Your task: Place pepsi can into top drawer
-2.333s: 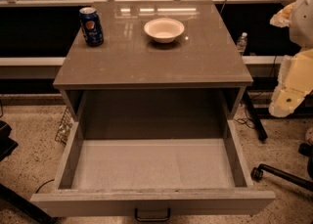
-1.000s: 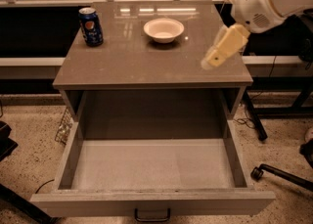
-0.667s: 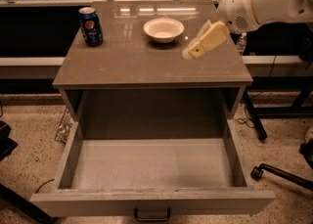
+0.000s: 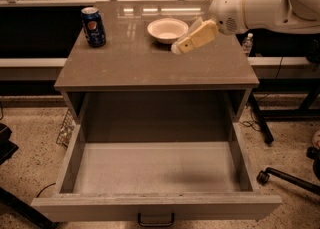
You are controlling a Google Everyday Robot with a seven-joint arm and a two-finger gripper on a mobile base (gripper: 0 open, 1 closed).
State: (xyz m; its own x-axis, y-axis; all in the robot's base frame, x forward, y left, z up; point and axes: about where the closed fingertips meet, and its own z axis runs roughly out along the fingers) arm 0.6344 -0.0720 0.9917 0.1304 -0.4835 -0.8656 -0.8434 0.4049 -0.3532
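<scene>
A gripper (image 4: pixel 190 39) by the white bowl (image 4: pixel 167 29), with the top drawer (image 4: pixel 155 206) pulled out.
The gripper hangs over the cabinet top (image 4: pixel 150 65), just to the right of the bowl (I cannot tell if it is wide or narrow). The pepsi can (image 4: pixel 93 26) stands upright, well to the left of the bowl. The open drawer sits lower down, in front of the bowl.

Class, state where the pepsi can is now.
In the camera view the pepsi can stands at the back left corner of the cabinet top, left of the white bowl; the hand hovers right of it.
</scene>
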